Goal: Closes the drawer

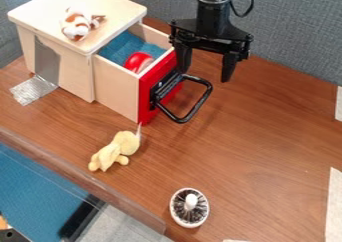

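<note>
The gripper [206, 71] hangs at the upper middle, its two fingers spread apart with nothing held between them. Its left finger is by the top right edge of the drawer front, and whether they touch I cannot tell. The drawer [119, 89] stands pulled out of the light wooden cabinet [63, 61] at the upper left. It has a red front and a black loop handle [201, 101] that sticks out to the right, below the gripper. Inside the drawer lie a red round object [138, 61] and a blue lining.
A brown and white plush toy [77, 25] lies on the cabinet top. On the wooden table [267, 131], a yellow plush toy [117, 150] lies below the drawer, and a white round brush [190, 208] stands near the front edge. Grey panels rise behind.
</note>
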Controlling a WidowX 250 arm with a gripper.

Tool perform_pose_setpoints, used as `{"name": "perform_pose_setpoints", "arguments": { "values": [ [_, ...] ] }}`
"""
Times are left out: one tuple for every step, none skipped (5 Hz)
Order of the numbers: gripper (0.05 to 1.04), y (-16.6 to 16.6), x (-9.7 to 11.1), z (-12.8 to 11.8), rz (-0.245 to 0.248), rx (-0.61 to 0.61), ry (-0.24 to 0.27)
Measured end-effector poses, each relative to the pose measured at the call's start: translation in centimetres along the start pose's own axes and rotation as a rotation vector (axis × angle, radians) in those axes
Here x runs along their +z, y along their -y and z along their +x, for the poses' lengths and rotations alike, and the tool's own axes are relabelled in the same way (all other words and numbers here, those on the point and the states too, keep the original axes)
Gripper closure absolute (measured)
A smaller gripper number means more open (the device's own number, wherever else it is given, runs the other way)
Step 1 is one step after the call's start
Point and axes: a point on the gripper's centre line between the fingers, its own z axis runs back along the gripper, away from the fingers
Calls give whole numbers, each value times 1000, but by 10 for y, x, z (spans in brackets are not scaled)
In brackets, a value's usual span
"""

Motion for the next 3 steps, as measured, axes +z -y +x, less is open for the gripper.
{"name": "perform_pose_setpoints", "arguments": {
  "values": [
    [83, -1, -11, -2, 7, 4, -28],
    [83, -3, -29, -5, 29, 15, -42],
    [83, -1, -50, -7, 68, -15, -52]
  ]
}}
